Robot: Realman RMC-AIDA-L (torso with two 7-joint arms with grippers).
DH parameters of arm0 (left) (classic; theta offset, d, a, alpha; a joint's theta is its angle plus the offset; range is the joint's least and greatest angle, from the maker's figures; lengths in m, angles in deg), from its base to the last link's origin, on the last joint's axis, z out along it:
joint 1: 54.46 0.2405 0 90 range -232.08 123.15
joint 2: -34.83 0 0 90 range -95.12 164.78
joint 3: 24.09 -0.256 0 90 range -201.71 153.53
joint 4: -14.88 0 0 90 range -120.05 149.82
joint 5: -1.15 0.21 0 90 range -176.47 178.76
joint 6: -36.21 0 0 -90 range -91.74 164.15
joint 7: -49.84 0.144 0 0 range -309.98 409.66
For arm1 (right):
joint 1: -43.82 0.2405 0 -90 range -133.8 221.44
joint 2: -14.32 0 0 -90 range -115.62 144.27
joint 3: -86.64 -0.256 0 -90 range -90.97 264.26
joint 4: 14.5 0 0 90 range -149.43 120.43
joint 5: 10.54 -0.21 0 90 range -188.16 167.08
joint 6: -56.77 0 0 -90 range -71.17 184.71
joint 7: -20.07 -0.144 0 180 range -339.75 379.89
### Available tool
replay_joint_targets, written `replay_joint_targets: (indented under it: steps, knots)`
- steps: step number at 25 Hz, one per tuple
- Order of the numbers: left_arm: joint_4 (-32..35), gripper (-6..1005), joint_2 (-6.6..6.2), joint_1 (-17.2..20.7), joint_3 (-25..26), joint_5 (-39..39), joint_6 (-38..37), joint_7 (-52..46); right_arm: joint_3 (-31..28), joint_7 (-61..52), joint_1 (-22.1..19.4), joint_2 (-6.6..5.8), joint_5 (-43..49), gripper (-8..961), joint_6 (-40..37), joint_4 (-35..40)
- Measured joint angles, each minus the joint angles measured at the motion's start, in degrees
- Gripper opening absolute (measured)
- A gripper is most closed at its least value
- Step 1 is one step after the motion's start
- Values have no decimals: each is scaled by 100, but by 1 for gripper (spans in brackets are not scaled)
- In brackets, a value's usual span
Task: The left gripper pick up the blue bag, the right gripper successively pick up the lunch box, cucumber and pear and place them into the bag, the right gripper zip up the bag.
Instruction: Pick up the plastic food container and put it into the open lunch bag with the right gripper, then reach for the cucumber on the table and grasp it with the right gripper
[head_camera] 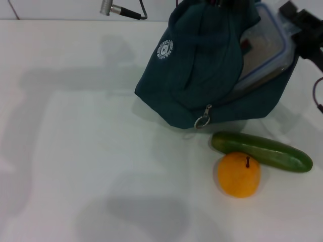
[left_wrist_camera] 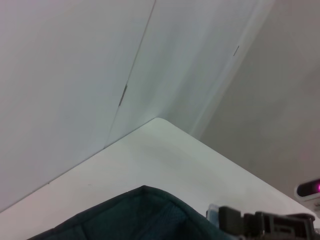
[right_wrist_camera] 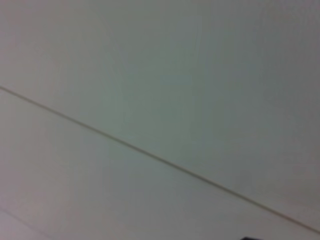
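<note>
The blue bag [head_camera: 202, 75] hangs tilted at the table's far side. Its top runs out of the head view, so the left gripper holding it is hidden. Its zipper ring pull [head_camera: 203, 121] dangles at the front. The clear lunch box [head_camera: 265, 50] with its blue-rimmed lid sits partway inside the bag's open mouth. My black right gripper [head_camera: 292, 14] is at the box's outer corner and seems closed on it. It also shows in the left wrist view [left_wrist_camera: 265, 222], beside the bag's fabric [left_wrist_camera: 140, 215]. The cucumber [head_camera: 260, 151] and the pear [head_camera: 238, 175] lie touching on the table in front of the bag.
A silver connector with a black cable [head_camera: 113, 9] hangs above the far edge of the white table [head_camera: 75, 151]. The left wrist view shows the table's far corner [left_wrist_camera: 157, 122] and white walls. The right wrist view shows only a plain white surface.
</note>
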Motion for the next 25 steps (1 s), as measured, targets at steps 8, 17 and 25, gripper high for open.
replay_joint_targets:
  steps: [8, 17, 25]
  knots:
    - [0, 53, 0, 33, -8, -52, -24, 14, 6, -23, 206, 0, 369, 266, 57, -12]
    - [-4, 53, -1, 142, -9, -63, -37, 63, 3, -19, 22, -1, 467, 294, -155, 130]
    - [-92, 53, 5, 196, 31, -64, 8, 189, 6, 155, -1050, -50, 472, 337, -1344, 944]
